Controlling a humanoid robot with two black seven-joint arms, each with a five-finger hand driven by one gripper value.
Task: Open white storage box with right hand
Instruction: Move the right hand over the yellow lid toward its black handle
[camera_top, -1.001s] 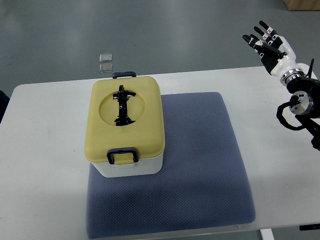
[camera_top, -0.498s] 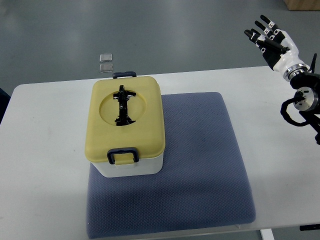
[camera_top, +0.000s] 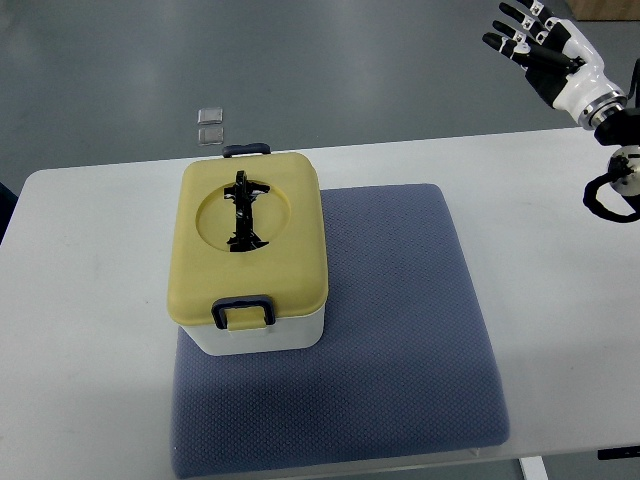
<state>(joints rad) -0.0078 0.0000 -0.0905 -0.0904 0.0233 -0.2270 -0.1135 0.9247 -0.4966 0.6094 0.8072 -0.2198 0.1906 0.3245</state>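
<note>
A white storage box (camera_top: 262, 338) with a yellow lid (camera_top: 290, 240) stands on the left part of a blue-grey mat (camera_top: 400, 340). The lid is down. A black folding handle (camera_top: 243, 211) lies in its round recess. Dark latches sit at the near side (camera_top: 243, 312) and the far side (camera_top: 247, 150). My right hand (camera_top: 532, 40) is at the top right corner, far from the box and above the table's far edge. Its fingers are spread and hold nothing. The left arm does not show.
The white table (camera_top: 90, 330) carries the mat and box. Two small clear squares (camera_top: 210, 124) lie on the grey floor beyond the table's far edge. A brown box corner (camera_top: 605, 8) shows at the top right.
My right hand has risen and moved up and right toward the picture's corner, away from the table. The box has not moved.
</note>
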